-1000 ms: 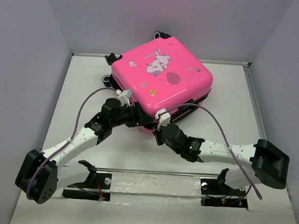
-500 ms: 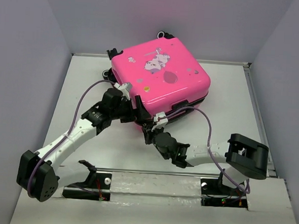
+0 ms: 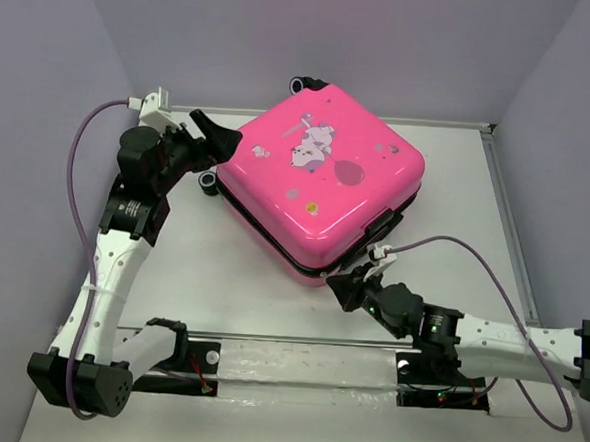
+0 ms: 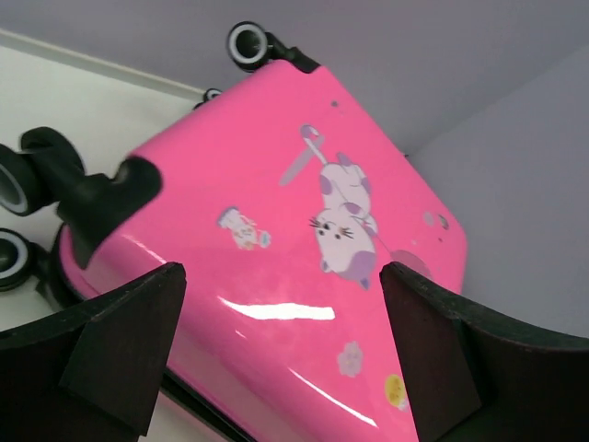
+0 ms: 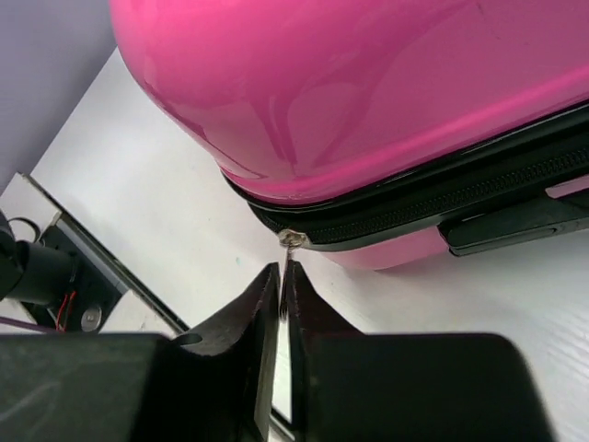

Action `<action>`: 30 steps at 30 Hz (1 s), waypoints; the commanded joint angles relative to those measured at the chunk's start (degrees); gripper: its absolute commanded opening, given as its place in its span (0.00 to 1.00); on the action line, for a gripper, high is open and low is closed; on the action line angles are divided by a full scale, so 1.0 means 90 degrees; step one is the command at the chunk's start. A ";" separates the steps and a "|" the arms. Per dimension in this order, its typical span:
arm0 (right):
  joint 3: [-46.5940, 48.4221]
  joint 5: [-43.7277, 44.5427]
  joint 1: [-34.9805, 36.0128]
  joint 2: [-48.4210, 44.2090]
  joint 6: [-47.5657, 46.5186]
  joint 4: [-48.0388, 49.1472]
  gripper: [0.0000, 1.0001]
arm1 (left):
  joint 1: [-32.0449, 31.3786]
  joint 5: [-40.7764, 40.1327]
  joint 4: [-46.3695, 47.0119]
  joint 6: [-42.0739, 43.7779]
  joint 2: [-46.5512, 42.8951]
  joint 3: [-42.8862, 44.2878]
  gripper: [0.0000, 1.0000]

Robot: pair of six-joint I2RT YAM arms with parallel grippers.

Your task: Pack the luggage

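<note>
Right wrist view is showing the right claw (image 5: pixel 283 274) with its fingers pressing together on the thin zipper pull (image 5: pixel 292 240) at the bottom corner of the pink suitcase (image 3: pixel 323 178). The suitcase is lying printed side up in the upper middle of the overhead frame, on the table (image 3: pixel 221 277). At upper left the left claw (image 3: pixel 212 134), fingers apart, is hovering beside the wheels (image 4: pixel 14 180), gripping nothing. I'd say the zipper is being worked. The pull should be travelling along the zipper track (image 5: pixel 460 198) rather than tugging outward, with the left claw clear of the suitcase.
</note>
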 commanded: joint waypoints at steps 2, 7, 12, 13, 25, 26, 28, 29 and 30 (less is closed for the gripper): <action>0.0270 0.0002 0.0156 -0.0985 0.0679 -0.2475 0.28 | 0.0936 0.0133 0.0320 -0.0039 0.0655 -0.0441 0.99; 0.0768 0.0403 0.0156 -0.1142 0.0690 -0.3461 0.59 | 0.1358 0.0240 0.0953 -0.0595 0.1552 -0.0208 0.99; 0.0808 0.0346 0.0156 -0.1327 0.0738 -0.3707 0.61 | 0.1368 0.0426 0.1062 -0.0840 0.2481 0.0466 0.99; 0.0789 0.0326 0.0156 -0.1405 0.0767 -0.3765 0.64 | 0.1368 0.0426 0.1072 -0.0860 0.2782 0.0545 0.99; 0.0876 0.0442 0.0156 -0.1396 0.0777 -0.3815 0.76 | 0.1358 0.1139 0.2555 -0.1914 0.4425 0.0858 0.98; 0.0896 0.0472 0.0156 -0.1347 0.0796 -0.3824 0.76 | 0.1368 0.1187 0.2731 -0.2147 0.4455 0.0790 0.97; 0.0925 0.0628 0.0156 -0.1152 0.0836 -0.3824 0.78 | 0.1358 0.1256 0.3258 -0.2421 0.4513 0.0614 0.96; 0.0945 0.0677 0.0156 -0.1093 0.0874 -0.3834 0.78 | 0.1348 0.1314 0.3385 -0.2529 0.4543 0.0585 0.91; 0.0964 0.0764 0.0156 -0.1035 0.0913 -0.3844 0.78 | 0.1329 0.1334 0.3580 -0.2684 0.4591 0.0575 0.88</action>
